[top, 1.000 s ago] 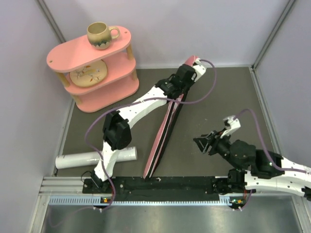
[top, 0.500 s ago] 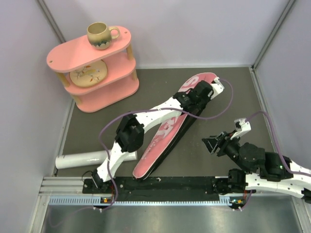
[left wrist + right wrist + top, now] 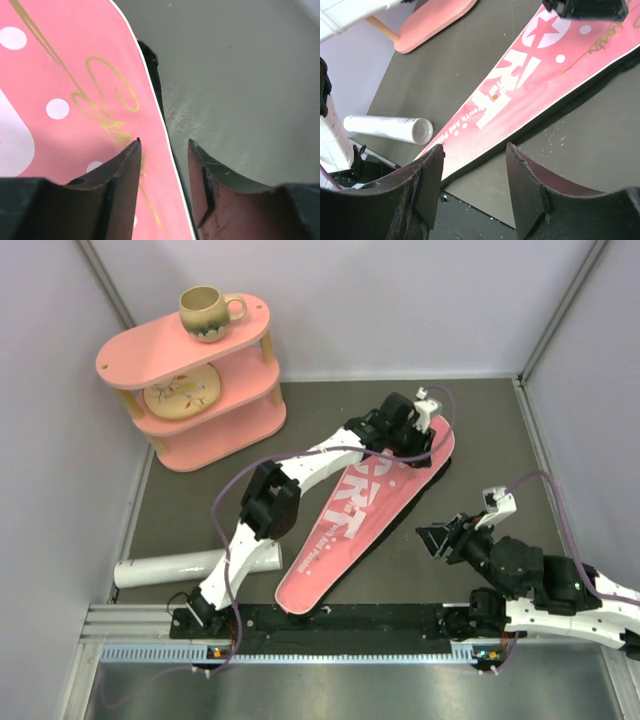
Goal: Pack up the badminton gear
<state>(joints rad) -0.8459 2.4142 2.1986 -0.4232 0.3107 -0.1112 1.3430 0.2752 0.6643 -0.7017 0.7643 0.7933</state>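
Bag [image 3: 350, 510]: lies flat, lettering up, likely for loading. Rim straddled by left gripper [image 3: 164, 142], jaws parted, unclamped. Right gripper [image 3: 475, 147] open, empty.

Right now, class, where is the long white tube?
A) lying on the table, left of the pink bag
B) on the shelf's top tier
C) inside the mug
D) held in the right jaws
A: the white tube lies on its side on the dark table, left of the pink bag, with nothing holding it.
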